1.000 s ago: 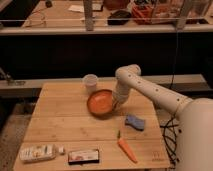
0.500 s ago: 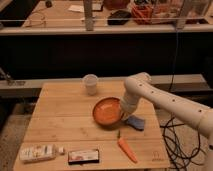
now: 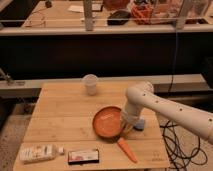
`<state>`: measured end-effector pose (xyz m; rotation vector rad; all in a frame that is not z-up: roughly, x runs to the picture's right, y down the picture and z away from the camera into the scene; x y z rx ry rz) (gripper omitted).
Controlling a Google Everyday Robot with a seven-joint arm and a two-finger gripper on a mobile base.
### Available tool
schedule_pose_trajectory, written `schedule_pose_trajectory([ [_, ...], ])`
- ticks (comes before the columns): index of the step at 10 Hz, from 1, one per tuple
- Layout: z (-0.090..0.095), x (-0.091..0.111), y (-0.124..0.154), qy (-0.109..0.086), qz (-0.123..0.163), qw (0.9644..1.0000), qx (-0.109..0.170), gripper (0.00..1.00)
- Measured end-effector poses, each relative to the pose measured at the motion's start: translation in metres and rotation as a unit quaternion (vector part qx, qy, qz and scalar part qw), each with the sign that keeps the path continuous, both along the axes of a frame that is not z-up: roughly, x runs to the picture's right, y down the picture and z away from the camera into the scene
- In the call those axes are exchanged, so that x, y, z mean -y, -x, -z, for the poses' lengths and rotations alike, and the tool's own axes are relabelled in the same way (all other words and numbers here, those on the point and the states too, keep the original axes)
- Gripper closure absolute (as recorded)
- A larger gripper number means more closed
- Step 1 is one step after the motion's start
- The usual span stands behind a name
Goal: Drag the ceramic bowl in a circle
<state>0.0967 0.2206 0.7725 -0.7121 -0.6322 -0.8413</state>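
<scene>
The ceramic bowl (image 3: 107,121) is a round, shallow orange bowl with a darker rim, lying on the wooden table (image 3: 60,115) right of centre, near the front. My gripper (image 3: 125,124) reaches down from the white arm (image 3: 165,107) onto the bowl's right rim. The arm's wrist leaves the fingers in view. The bowl looks slightly tilted.
A whitish translucent cup (image 3: 90,83) stands at the table's back. A blue object (image 3: 139,124) lies just right of the gripper. An orange carrot (image 3: 127,150) lies in front of the bowl. A white tube (image 3: 37,152) and a flat packet (image 3: 83,157) lie at the front left.
The bowl has moved toward the front of the table, from near the cup down toward the carrot, with the gripper on its rim. The arm has swung forward with it.
</scene>
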Motion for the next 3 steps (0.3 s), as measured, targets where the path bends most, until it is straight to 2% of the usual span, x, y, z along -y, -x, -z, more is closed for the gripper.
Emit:
schedule_pose_trajectory([
  [3,-0.004,-0.015,0.054,0.016,0.037,0.9974,0.059,1.0],
])
